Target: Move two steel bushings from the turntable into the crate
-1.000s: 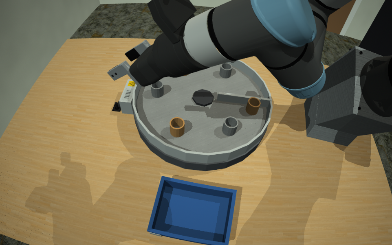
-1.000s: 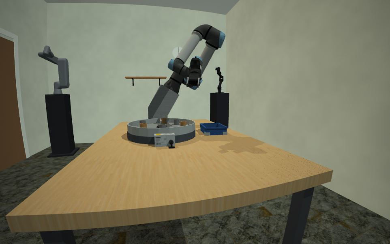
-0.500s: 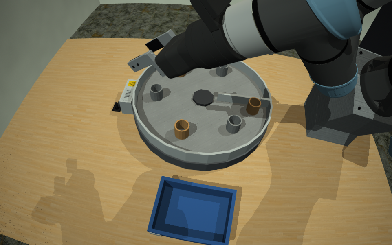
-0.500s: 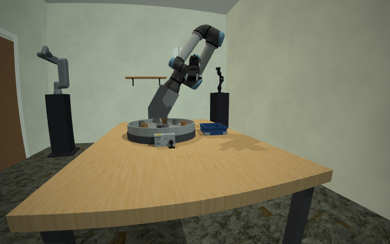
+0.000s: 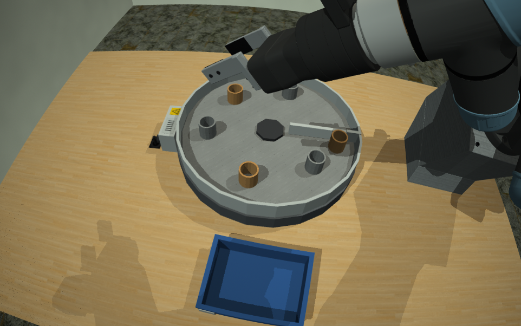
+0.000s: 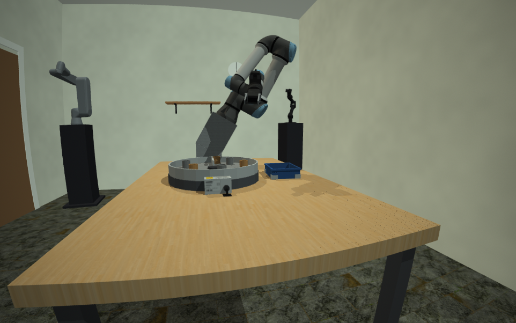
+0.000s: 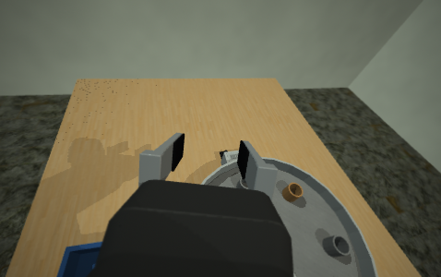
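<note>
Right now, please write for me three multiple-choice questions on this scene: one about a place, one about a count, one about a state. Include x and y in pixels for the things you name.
1. Where is the blue crate [image 5: 207, 272] [image 6: 282, 174] [image 7: 65, 263]?
A) On the turntable
B) On the table beside the turntable
C) On the floor

2. How many copper-coloured sleeves are on the turntable [image 5: 268, 209] [image 6: 213, 174] [image 7: 368, 251]?
A) One
B) Five
C) Three

3. How are the jaws?
A) Open, with nothing between them
B) Shut on a grey sleeve
C) Shut on nothing

1 B: the top view shows it on the wood, apart from the turntable.
2 C: the top view shows three, beside three grey ones.
3 A: the wrist view shows a wide gap.
</note>
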{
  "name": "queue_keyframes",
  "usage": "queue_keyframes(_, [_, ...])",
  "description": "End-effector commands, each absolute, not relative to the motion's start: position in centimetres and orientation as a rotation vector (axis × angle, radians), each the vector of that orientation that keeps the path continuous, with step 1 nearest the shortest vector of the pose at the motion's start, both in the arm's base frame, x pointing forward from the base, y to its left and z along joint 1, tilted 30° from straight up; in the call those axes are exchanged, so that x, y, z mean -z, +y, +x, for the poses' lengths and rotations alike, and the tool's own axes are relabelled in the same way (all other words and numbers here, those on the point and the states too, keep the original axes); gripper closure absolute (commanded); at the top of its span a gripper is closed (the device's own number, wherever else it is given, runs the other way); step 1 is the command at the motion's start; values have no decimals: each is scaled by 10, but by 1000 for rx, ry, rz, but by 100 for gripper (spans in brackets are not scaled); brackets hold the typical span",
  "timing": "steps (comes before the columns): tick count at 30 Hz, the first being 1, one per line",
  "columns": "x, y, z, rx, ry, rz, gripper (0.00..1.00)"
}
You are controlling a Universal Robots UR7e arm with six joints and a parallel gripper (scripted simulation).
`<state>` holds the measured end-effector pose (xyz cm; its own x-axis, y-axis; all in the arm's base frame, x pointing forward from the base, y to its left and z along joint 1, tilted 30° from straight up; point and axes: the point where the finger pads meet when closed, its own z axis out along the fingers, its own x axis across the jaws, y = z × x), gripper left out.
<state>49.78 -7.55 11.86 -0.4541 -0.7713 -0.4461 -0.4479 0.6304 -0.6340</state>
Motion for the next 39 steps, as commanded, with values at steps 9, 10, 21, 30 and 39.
queue_keyframes(9, [-142, -76, 443, 562, 2114, -951, 0])
queue_keyframes(10, [-142, -76, 443, 562, 2114, -951, 0])
queue_keyframes(21, [-131, -77, 459, 553, 2119, -954, 0])
queue_keyframes(30, [-142, -78, 429, 541, 2119, -967, 0])
queue_keyframes(39, [-135, -77, 448, 548, 2120, -959, 0])
